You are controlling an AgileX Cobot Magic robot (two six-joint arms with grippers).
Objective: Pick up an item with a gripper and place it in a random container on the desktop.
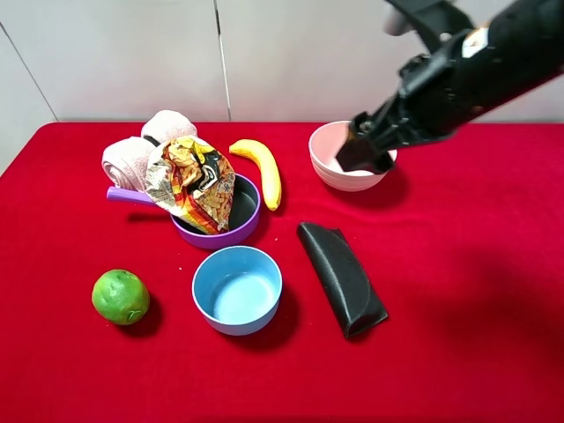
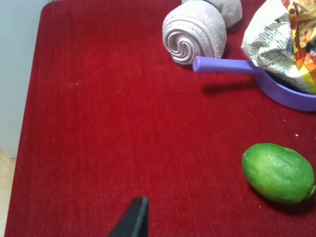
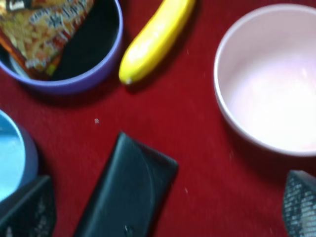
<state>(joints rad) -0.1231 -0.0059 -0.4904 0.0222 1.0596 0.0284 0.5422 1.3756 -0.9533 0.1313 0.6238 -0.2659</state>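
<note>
The snack bag [image 1: 191, 181] sits in the purple pan [image 1: 244, 222] at the upper left centre of the high view, leaning over the pan's left rim with its crinkled foil standing above the edge (the pan's handle [image 1: 128, 195] points left, beside two rolled towels [image 1: 132, 157]). The right gripper [image 1: 366, 152] hangs well apart from it, at the upper right of the frame over the pink bowl [image 1: 335, 167]; in the right wrist view its two fingertips [image 3: 301, 205] stand wide apart, holding nothing. A banana [image 1: 260, 170] lies between the pan and the pink bowl. Of the left gripper [image 2: 132, 219] only one dark tip shows, so I cannot tell its spread.
</note>
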